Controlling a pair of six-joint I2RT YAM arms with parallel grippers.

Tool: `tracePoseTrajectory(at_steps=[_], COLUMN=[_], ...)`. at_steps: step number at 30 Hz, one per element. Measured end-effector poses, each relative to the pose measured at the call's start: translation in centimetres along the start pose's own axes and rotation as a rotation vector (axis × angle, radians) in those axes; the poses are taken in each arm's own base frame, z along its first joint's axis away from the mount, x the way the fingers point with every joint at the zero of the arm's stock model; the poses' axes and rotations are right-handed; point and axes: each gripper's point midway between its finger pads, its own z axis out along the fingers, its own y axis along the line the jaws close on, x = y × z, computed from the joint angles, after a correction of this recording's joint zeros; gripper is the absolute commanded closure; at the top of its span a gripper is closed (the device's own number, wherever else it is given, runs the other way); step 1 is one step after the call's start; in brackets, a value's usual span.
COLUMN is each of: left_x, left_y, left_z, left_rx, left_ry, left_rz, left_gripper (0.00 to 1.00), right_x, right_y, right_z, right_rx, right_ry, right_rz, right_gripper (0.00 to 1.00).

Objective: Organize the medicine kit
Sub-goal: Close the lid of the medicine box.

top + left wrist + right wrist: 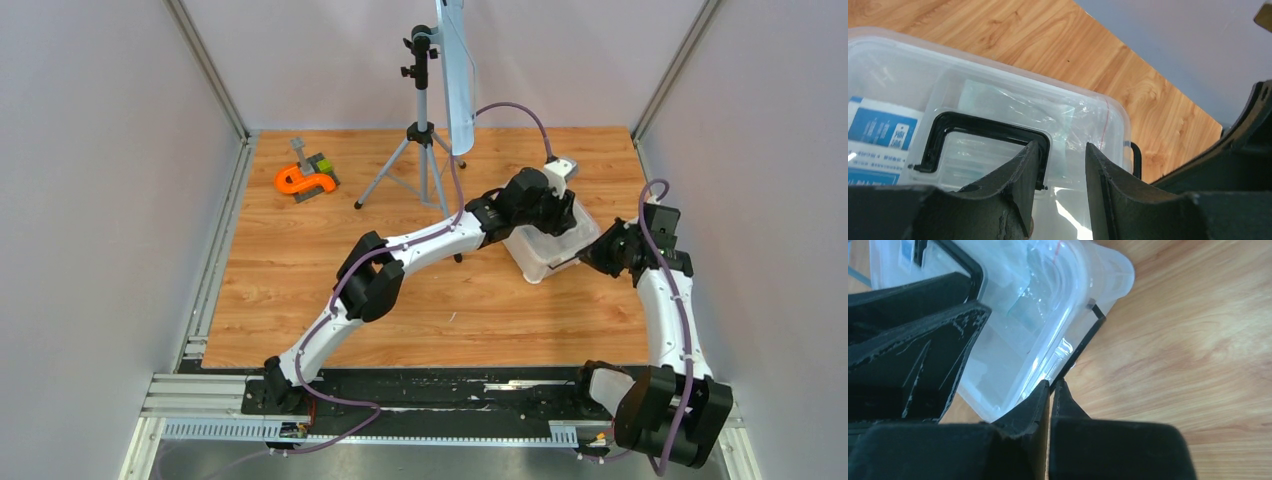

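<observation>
Filling most of the top view is the wooden table [300, 300], walled in by pale panels on three sides. Two arms rise from its near edge. The left arm [400, 250] stretches diagonally across to the right half of the table, and the right arm [665, 300] stands along the right edge and bends inward. A tripod [420, 150] stands near the middle of the far edge, carrying a pale upright panel.

The medicine kit's tub [545, 255] sits close to the right edge, about midway between near and far, and is turned at an angle to the table's edges. Its clear lid [898, 65] is on top. An orange-and-grey tool [305, 180] lies near the far left corner, well apart from everything else.

The left gripper [1062, 150] hangs just over the lid with its jaws parted. Only clear plastic shows in the gap between them. One finger [1020, 175] stands in front of the end of the black handle [983, 125]; whether it touches the handle I cannot tell.

The right gripper [1053, 385] is at the tub's end nearest the right edge, at about the height of the lid's rim. Its jaws are pinched together on one end of the thin black clip [1080, 342], which runs from the fingertips to the lid's rim.

Through the lid show a blue-and-white packet [880, 130] and a clear bag [1048, 107] lying inside.
</observation>
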Motion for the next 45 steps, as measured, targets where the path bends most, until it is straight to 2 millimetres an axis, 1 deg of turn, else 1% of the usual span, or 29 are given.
tracePoseTrajectory(at_steps=[2, 4, 5, 6, 7, 8, 11, 15, 19, 21, 22, 24, 25, 27, 29, 30, 34, 36, 37, 41, 43, 45], left_x=[-0.2, -0.4, -0.5, -0.6, -0.5, -0.5, -0.4, -0.4, -0.4, -0.4, -0.3, -0.1, 0.1, 0.4, 0.8, 0.9, 1.2, 1.2, 1.2, 1.2, 1.2, 1.1], left_y=[0.6, 1.0, 1.3, 1.3, 1.1, 0.8, 0.7, 0.7, 0.7, 0.6, 0.4, -0.2, -0.6, -1.5, -2.4, -2.6, -3.2, -3.2, -3.2, -3.2, -3.2, -3.1], left_z=[0.1, 0.2, 0.3, 0.4, 0.5, 0.5, 0.5, 0.5, 0.5, 0.5, 0.5, 0.5, 0.6, 0.6, 0.6, 0.6, 0.6, 0.6, 0.6, 0.6, 0.6, 0.5], left_rx=[-0.015, -0.026, -0.029, -0.023, -0.010, -0.002, 0.006, 0.006, 0.006, 0.013, 0.019, 0.036, 0.048, 0.073, 0.094, 0.102, 0.123, 0.125, 0.126, 0.130, 0.135, 0.140], left_ry=[-0.013, -0.023, -0.028, -0.031, -0.031, -0.031, -0.028, -0.028, -0.028, -0.026, -0.023, -0.017, -0.011, -0.002, 0.008, 0.011, 0.016, 0.016, 0.015, 0.015, 0.015, 0.016], left_rz=[0.004, 0.006, 0.008, 0.005, 0.003, 0.004, -0.005, -0.009, -0.010, -0.009, -0.009, -0.007, -0.006, -0.002, 0.000, -0.001, -0.001, -0.007, -0.010, -0.019, -0.025, -0.031], left_gripper=[0.53, 0.53, 0.53, 0.53, 0.53, 0.53, 0.53, 0.53, 0.53, 0.53, 0.53, 0.53, 0.53, 0.53, 0.53, 0.53, 0.53, 0.53, 0.53, 0.53, 0.53, 0.53], right_x=[0.4, 0.8, 1.0, 1.0, 0.6, 0.1, 0.1, 0.1, -0.2, -0.8, -1.3, -2.1, -2.4, -2.7, -2.4, -2.0, 0.9, 2.4, 3.0, 4.0, 4.5, 5.1], right_y=[0.8, 1.9, 2.3, 3.4, 4.7, 5.7, 5.8, 5.7, 5.5, 5.3, 5.5, 5.9, 6.0, 6.2, 6.0, 5.8, 3.3, 2.1, 1.7, 1.6, 1.3, 0.8], right_z=[0.3, 0.5, 0.6, 0.6, 0.7, 0.6, 0.6, 0.6, 0.4, -0.3, -0.9, -2.8, -3.6, -5.2, -5.8, -5.7, -4.0, -3.7, -3.8, -4.7, -4.7, -4.2], right_rx=[-0.028, -0.064, -0.080, -0.126, -0.175, -0.213, -0.216, -0.211, -0.193, -0.173, -0.172, -0.182, -0.185, -0.195, -0.197, -0.192, -0.130, -0.096, -0.087, -0.086, -0.071, -0.052], right_ry=[0.018, 0.039, 0.048, 0.053, 0.039, 0.018, 0.023, 0.020, -0.002, -0.055, -0.092, -0.176, -0.214, -0.269, -0.282, -0.276, -0.176, -0.129, -0.114, -0.097, -0.077, -0.050], right_rz=[0.005, 0.003, 0.000, 0.000, -0.017, -0.049, -0.039, -0.038, -0.040, -0.048, -0.056, -0.076, -0.084, -0.095, -0.097, -0.095, -0.060, -0.042, -0.033, -0.001, 0.028, 0.062], right_gripper=[1.00, 0.94, 0.94, 0.92, 0.88, 0.87, 0.86, 0.88, 0.86, 0.87, 0.90, 0.98, 1.00, 1.00, 1.00, 1.00, 1.00, 1.00, 1.00, 1.00, 1.00, 1.00])
